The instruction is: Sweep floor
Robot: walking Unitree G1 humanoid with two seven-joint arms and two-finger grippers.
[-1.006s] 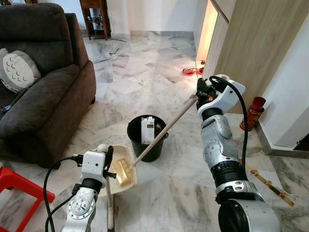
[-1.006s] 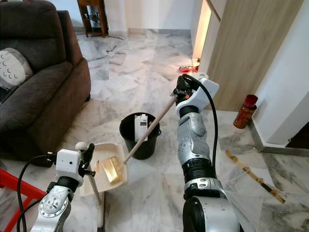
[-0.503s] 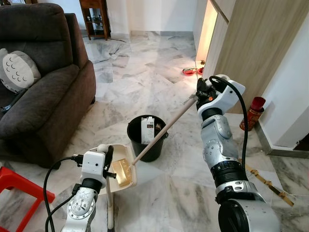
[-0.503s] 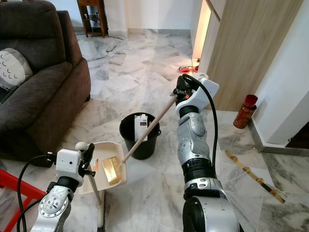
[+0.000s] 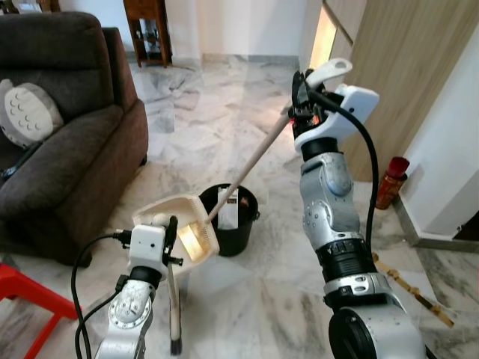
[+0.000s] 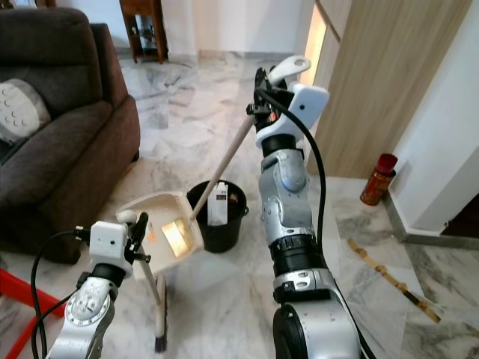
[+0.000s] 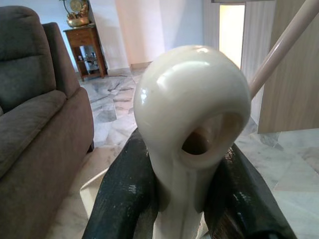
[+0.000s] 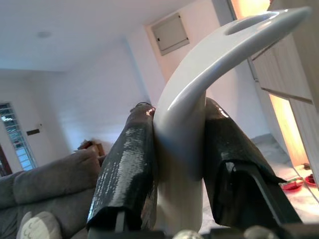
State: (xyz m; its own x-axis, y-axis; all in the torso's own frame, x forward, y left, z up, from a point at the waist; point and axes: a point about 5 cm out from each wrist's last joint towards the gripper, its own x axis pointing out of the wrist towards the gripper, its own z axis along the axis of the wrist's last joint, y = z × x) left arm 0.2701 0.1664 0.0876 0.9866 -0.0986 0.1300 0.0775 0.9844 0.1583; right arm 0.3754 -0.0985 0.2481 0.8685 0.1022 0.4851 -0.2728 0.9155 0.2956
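Marble floor under you — your left hand grips the broom, right hand grips the tilted dustpan beside the bucket.

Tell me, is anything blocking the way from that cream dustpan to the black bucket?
Nothing visible does. The cream plastic dustpan, held by the right tool, is tipped right beside the round black bucket. A white carton stands inside the bucket, but its opening looks free.
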